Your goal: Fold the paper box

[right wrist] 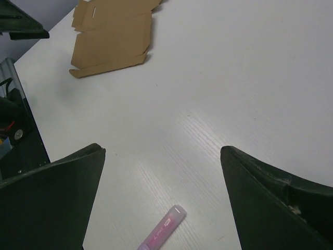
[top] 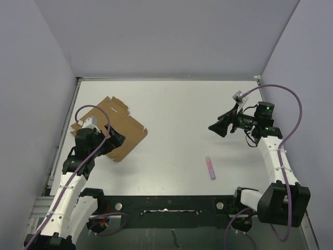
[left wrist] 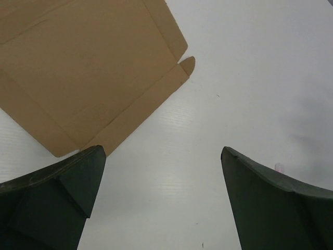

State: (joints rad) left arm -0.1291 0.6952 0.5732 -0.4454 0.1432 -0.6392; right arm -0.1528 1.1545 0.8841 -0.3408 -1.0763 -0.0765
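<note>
Dark green jaws of the left gripper (left wrist: 161, 156) are standing wide with nothing between them, hovering just beside the near corner of the paper box (left wrist: 88, 78); the right gripper (top: 214, 128) is gaping too, well apart from it. Approach is seemingly the step in hand: the next move is calling for a pinch on a flap edge, lifting it along its crease. Brown cardboard is lying flat and unfolded (creases and tabs showing) at the table's (top: 171, 104) far-left part.

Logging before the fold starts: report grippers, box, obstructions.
Left gripper open, empty, at edge of paper box. Right gripper open, empty, far from it. Box flat, unfolded. Pink stick lies apart.
</note>
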